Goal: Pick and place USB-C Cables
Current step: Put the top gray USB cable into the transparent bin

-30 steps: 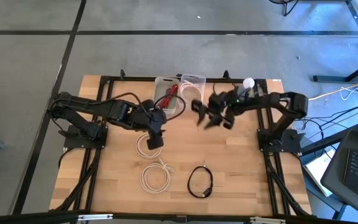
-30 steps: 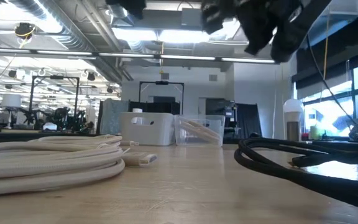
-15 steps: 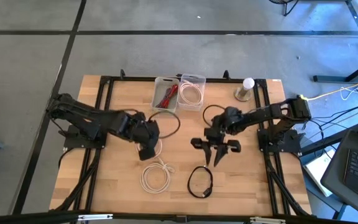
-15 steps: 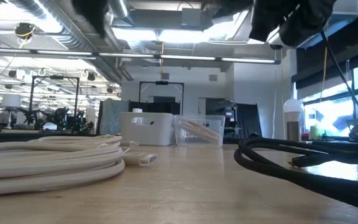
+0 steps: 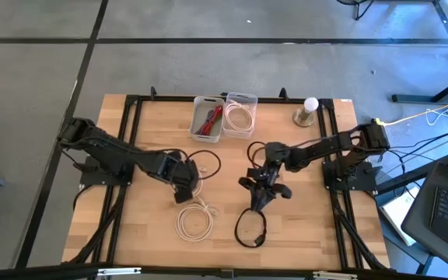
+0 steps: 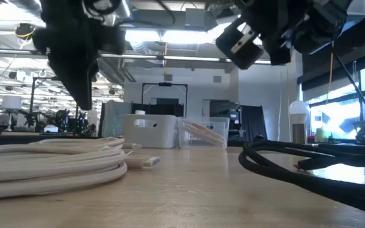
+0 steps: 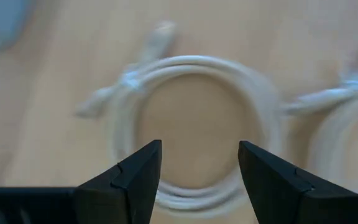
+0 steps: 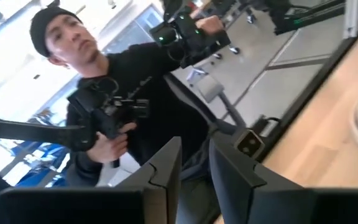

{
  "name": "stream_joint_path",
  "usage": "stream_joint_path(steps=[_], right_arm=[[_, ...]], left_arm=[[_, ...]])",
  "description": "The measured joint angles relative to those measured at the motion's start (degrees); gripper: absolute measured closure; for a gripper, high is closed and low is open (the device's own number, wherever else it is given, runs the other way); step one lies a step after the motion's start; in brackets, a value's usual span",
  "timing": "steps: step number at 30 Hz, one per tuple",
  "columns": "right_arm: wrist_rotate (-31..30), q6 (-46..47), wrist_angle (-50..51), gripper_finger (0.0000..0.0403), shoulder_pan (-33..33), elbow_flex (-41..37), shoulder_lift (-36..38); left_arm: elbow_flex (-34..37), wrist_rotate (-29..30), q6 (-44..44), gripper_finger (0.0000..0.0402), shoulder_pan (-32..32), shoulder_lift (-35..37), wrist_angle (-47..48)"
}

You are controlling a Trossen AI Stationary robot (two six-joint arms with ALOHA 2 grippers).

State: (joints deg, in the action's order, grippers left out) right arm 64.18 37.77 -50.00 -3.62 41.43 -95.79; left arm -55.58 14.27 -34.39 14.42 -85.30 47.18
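- High view: left gripper (image 5: 185, 189) over a cream cable coil (image 5: 187, 183); right gripper (image 5: 260, 197) above the black cable (image 5: 250, 228).
- Left wrist: fingers (image 7: 135, 177) spread, empty, coil (image 7: 194, 134) between.
- Right wrist: fingers (image 8: 166, 168) slightly parted, empty; a person (image 8: 114, 115) beyond the table.

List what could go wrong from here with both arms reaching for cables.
1. The left claw is open over one white cable, but a second white cable lies right beside it; the claw might snag both.
2. The right claw is still high above the black cable and not pointing down at it; its loose loop may slip or uncoil when lifted.
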Motion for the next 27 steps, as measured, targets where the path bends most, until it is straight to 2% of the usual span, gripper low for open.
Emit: stream_joint_path(steps=[3,5,11,18,22,27], right_arm=[[-0.12,-3.07,2.22,0.0316,0.98,0.00,0.00],[-0.15,-4.01,2.76,0.0316,1.88,0.00,0.00],[-0.06,-6.22,2.69,0.0316,4.25,0.00,0.00],[2.51,-6.98,2.70,0.0316,5.01,0.00,0.00],[2.94,-8.16,2.72,0.0316,5.01,0.00,0.00],[3.36,-8.28,2.70,0.0316,5.01,0.00,0.00]], left_arm=[[0.80,3.40,3.60,0.0194,-1.91,0.00,2.69],[0.88,3.62,4.24,0.0194,-3.62,0.00,4.04],[0.93,-1.01,1.24,0.0194,-9.19,0.00,4.76],[1.18,-3.51,1.07,0.0194,-11.99,0.00,3.85],[4.58,-4.55,0.63,0.0194,-13.37,0.00,1.68],[12.27,-9.73,-0.85,0.0194,-15.44,0.00,-6.16]])
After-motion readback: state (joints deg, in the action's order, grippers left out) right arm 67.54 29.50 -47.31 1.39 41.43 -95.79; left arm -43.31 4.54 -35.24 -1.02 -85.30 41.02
